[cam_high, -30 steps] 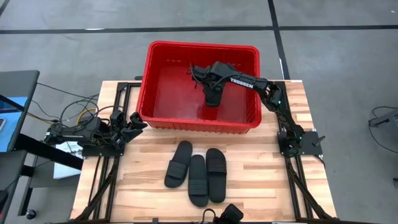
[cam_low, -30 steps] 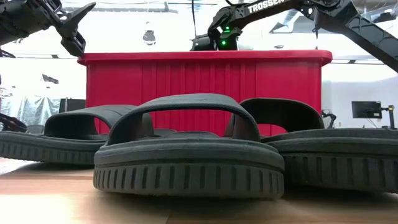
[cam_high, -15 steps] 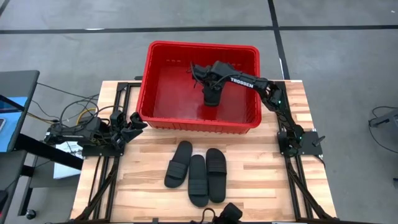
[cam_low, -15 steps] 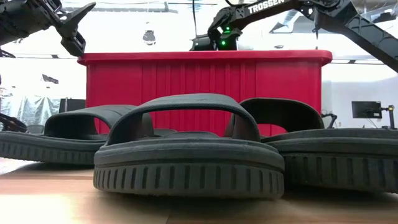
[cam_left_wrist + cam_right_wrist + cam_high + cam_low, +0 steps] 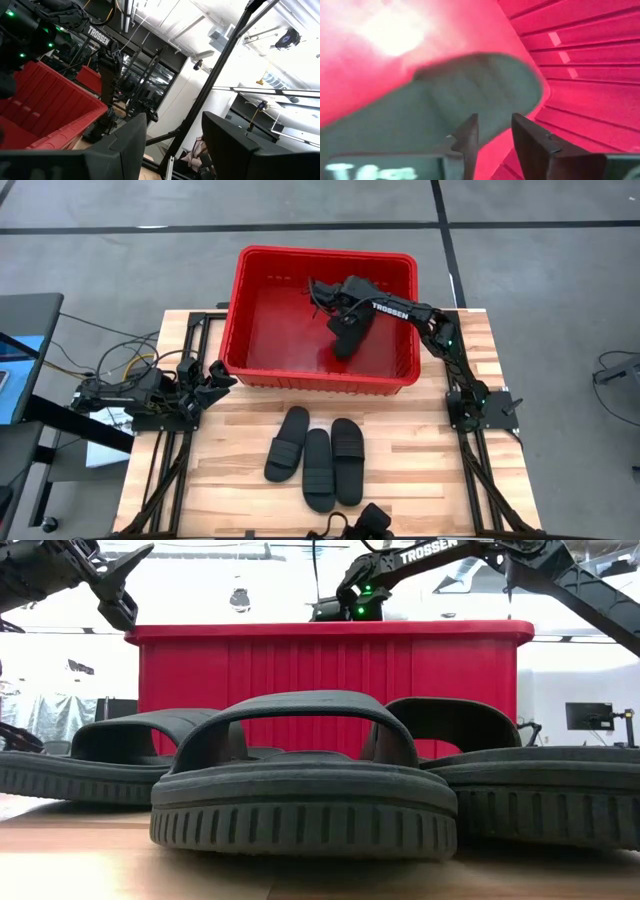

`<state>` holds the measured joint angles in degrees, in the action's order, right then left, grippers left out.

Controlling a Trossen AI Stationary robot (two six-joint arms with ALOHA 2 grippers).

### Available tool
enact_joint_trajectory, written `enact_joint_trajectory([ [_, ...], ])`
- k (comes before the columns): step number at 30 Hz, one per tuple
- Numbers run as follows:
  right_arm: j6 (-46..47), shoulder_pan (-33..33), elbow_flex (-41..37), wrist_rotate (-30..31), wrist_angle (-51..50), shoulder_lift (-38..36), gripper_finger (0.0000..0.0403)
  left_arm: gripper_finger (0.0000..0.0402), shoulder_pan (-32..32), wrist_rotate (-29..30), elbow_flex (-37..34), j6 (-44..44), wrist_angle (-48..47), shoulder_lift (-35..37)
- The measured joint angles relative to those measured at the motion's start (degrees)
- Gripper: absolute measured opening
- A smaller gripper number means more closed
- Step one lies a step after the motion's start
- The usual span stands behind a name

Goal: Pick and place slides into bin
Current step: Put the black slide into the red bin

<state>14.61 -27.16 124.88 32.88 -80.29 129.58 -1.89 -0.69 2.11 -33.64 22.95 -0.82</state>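
Observation:
Three black slides (image 5: 318,460) lie side by side, soles down, on the wooden table near its front; the low view shows them close up (image 5: 300,775). A further slide (image 5: 348,337) is inside the red bin (image 5: 320,252), slanted and blurred (image 5: 445,100), just below my right gripper (image 5: 338,315). That gripper reaches down into the bin with its fingers (image 5: 527,135) apart and nothing between them. My left gripper (image 5: 215,377) waits open at the table's left edge, pointing upward (image 5: 172,145). My right gripper is open above the slide's sole (image 5: 470,95). The slide is blurred right at the fingertips, so I cannot tell whether a finger touches it. Nothing lies between the two fingers.
The bin (image 5: 330,670) stands at the table's far edge, and its ribbed wall (image 5: 580,60) is close beside the right gripper. A dark mount (image 5: 365,525) sits at the near edge. A desk and cables (image 5: 100,365) lie left of the table.
My right gripper has opened over the bin without shifting place. The slide that hung upright below it has tipped to a slant and is coming away inside the bin.

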Motion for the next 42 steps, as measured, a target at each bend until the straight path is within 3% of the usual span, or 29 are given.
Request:
enact_joint_trajectory([
  [11, -1.2, 0.3, 0.0, -0.7, -1.1, 0.0, 0.0140, 0.0183, 0.0, -0.2, 0.0, -0.4, -0.1, 0.0],
  [16, -1.2, 0.9, 0.0, -0.5, -5.3, 0.0, 0.0118, 0.0183, 0.0, -0.4, 0.0, -0.4, -0.1, 0.0],
  [19, 0.4, 0.4, 0.0, -0.9, -10.2, 0.0, 0.0079, 0.0183, 0.0, -0.4, 0.0, -0.4, -0.1, 0.0],
  [23, 2.5, -1.4, 0.2, -8.7, -10.0, 0.0, 0.0011, 0.0183, 0.0, -0.4, 0.0, -0.4, -0.1, 0.0],
  [31, 11.0, -4.8, 0.6, -19.9, -9.7, -0.5, 0.0001, 0.0183, 0.0, -0.4, 0.0, -0.4, -0.2, 0.0],
  [42, 12.0, -6.4, -0.5, -22.6, -9.7, 0.1, 0.0000, 0.0183, 0.0, -0.5, 0.0, -0.4, -0.7, 0.0],
])
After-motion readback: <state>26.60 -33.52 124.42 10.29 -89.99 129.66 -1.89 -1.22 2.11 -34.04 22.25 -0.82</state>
